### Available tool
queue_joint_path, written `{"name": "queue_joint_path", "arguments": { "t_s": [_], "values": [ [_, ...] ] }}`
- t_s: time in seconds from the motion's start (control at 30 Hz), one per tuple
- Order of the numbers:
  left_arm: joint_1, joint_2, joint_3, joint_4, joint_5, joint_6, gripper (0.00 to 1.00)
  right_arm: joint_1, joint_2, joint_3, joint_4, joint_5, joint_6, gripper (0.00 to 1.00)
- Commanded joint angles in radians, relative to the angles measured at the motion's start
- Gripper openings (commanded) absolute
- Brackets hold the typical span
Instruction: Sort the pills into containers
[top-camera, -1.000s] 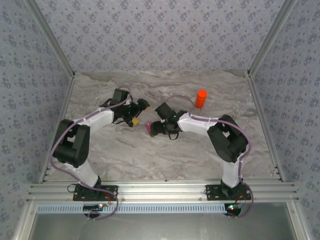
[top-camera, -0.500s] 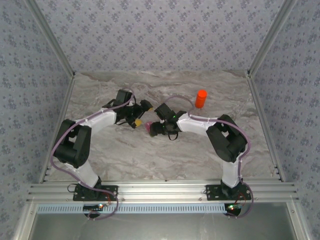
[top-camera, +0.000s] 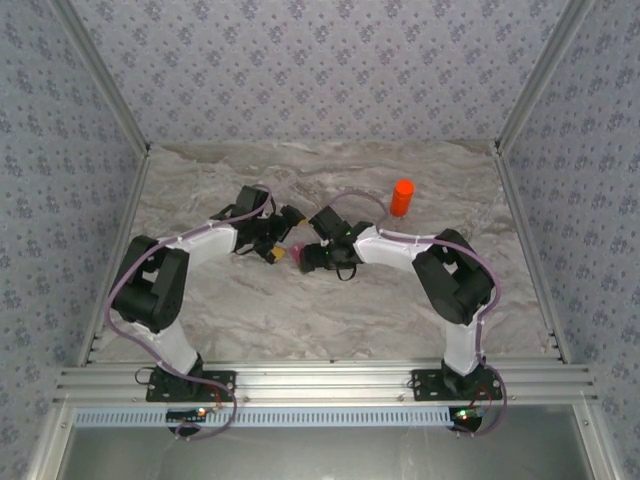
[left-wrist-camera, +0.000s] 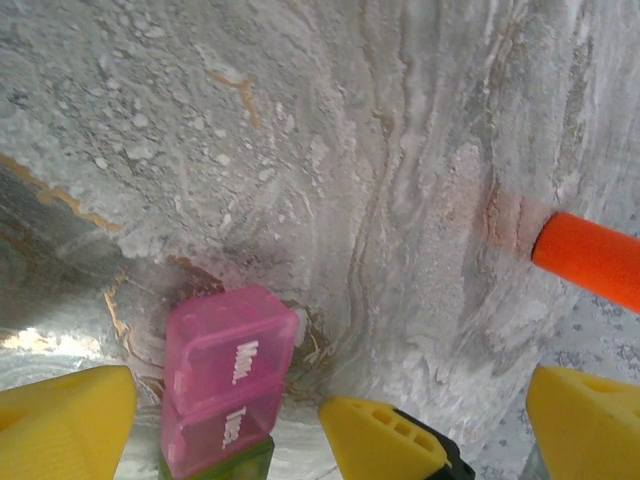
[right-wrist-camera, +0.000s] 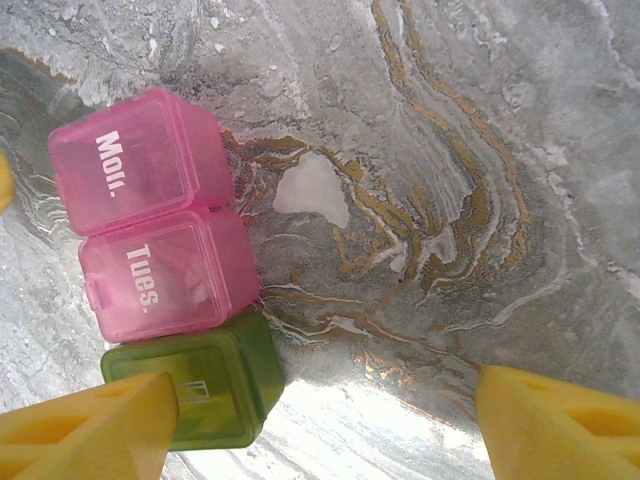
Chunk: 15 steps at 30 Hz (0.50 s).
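Grey marbled table — patterned blue-grey walls

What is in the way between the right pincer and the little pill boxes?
Nothing I can see. The right pincer is open, and one finger is right by the green box joined to the two pink boxes.

Both arms reaching inward, left claw spread wide, right claw parted, tips close together

The containers lie on the table between the left tool and right tool, bottle behind, rightward.
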Motion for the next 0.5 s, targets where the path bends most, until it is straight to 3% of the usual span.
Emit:
{"name": "queue_joint_path", "arguments": {
  "t_s": [0.0,0.47],
  "values": [
    [-0.012,0.030,0.000,0.033,0.000,-0.039,1.00,0.004,0.033,0.020,-0.025,0.001,0.001,0.81],
    [-0.033,0.066,0.032,0.058,0.013,-0.053,1.00,0.000,0.036,0.022,-0.026,-0.001,0.002,0.80]
  ]
}}
